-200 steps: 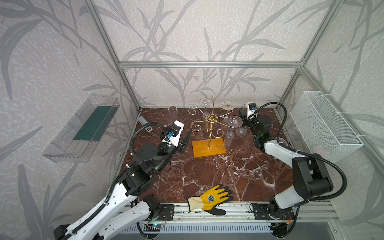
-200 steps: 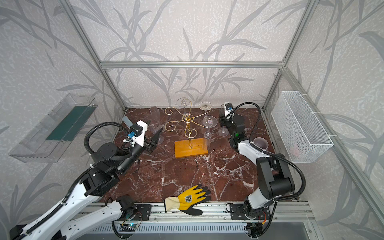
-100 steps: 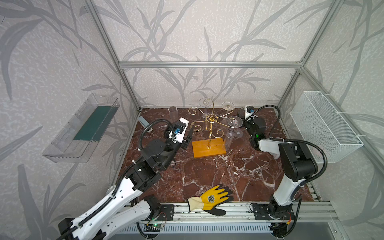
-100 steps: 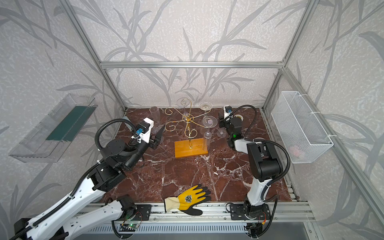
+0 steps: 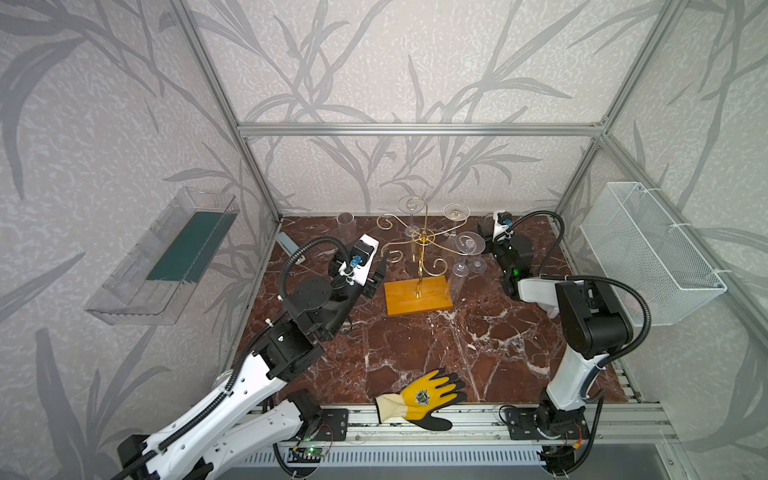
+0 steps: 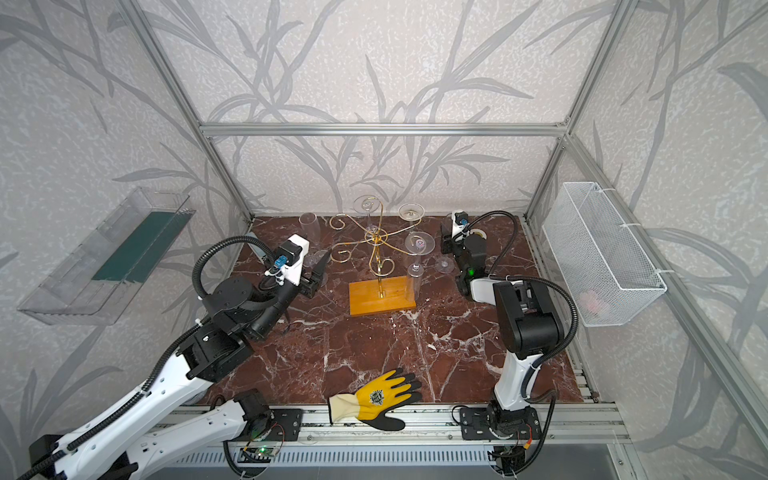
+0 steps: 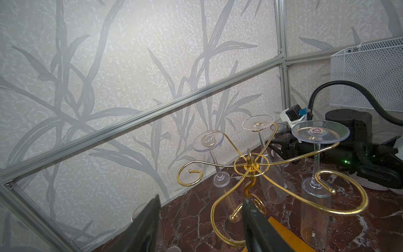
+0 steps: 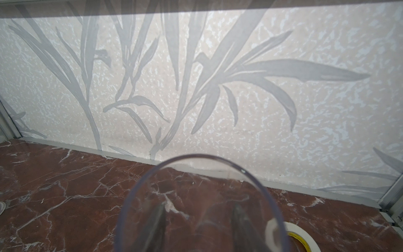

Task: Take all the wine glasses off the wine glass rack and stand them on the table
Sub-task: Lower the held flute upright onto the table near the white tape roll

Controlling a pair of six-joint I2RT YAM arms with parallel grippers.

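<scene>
The right hand (image 7: 277, 145) straddled an upright glass (image 8: 202, 185) near the back edge of the table (image 5: 415, 353) — gripping or not, I could not tell. The left hand (image 7: 201, 198), open and empty, faced the rack (image 5: 415, 297) on its bare side — the three hanging glasses (image 7: 319, 135), stems vertical, lay nearer the right.

In the right wrist view, a clear drinking glass (image 8: 202, 185) fills the foreground, its lower body cut off by the frame edge. The right gripper (image 8: 198, 209) shows only as two dark, blurred fingers (image 8: 158, 220) behind the clear wall; whether they clamp the glass cannot be told. A white roll of tape (image 8: 298, 237) is half hidden behind it. The black fingers of the left gripper (image 7: 201, 198) run out of the left wrist frame, as does the yellow-orange wooden base (image 7: 290, 237). A pinkish object (image 6: 592, 301) in the white wire-mesh basket (image 6: 602, 249) on the right wall is too blurred to identify.
</scene>
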